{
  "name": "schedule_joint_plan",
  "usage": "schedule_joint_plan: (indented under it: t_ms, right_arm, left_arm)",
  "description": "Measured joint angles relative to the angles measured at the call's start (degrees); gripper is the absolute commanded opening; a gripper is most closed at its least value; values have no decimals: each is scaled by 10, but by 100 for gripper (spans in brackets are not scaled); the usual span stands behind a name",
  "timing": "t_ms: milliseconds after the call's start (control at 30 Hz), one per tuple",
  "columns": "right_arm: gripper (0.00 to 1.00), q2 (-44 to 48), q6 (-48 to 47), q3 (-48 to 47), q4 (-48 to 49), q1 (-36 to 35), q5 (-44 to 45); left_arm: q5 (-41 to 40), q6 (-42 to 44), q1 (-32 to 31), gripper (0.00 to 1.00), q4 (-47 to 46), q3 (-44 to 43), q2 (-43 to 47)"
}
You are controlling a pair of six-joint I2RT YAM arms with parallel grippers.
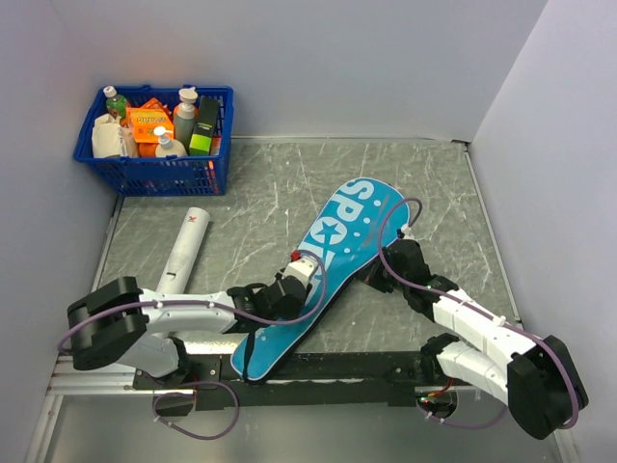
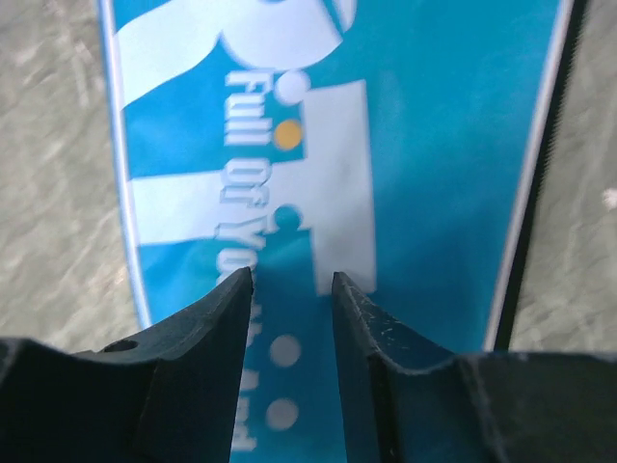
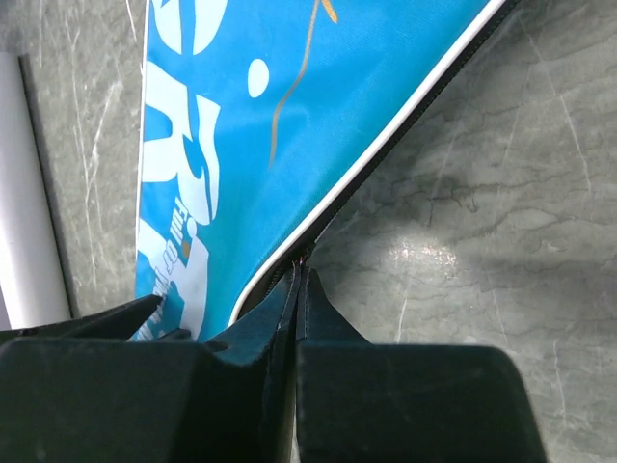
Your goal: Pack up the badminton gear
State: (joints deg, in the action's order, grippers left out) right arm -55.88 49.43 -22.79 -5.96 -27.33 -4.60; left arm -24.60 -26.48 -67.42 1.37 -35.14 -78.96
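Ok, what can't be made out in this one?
1. Top view: whether the teal cover holds racket or shuttlecocks; its fabric hides the inside.
2. Right wrist view: what the shut right gripper pinches at the zipper edge; its fingertips cover it.
3. Left wrist view: small lettering blurred, partly behind the open left gripper.

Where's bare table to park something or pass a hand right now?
Free: far strip between blue basket and teal cover; far-right corner between the cover and the right wall. Narrow lane between white tube and cover. Crowded: near edge, where left arm and right arm meet the cover.
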Motion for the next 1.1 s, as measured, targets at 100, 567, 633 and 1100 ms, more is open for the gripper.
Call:
schedule_joint_plan:
  t_ms: [100, 567, 633, 1100]
  right_arm:
    - [0, 2, -5, 3, -1, 0, 0]
    - [0, -58, -9, 31, 60, -33, -3]
    - [0, -65, -2, 37, 74, -58, -2]
    - [0, -125, 119, 79, 180, -249, 26]
  left_arm:
    - [16, 0, 1, 45, -40, 0, -21]
    - [43, -2, 42, 23, -158, -63, -158]
    - [51, -2, 50, 21, -160, -75, -170]
    - [162, -2, 118, 18, -177, -143, -228]
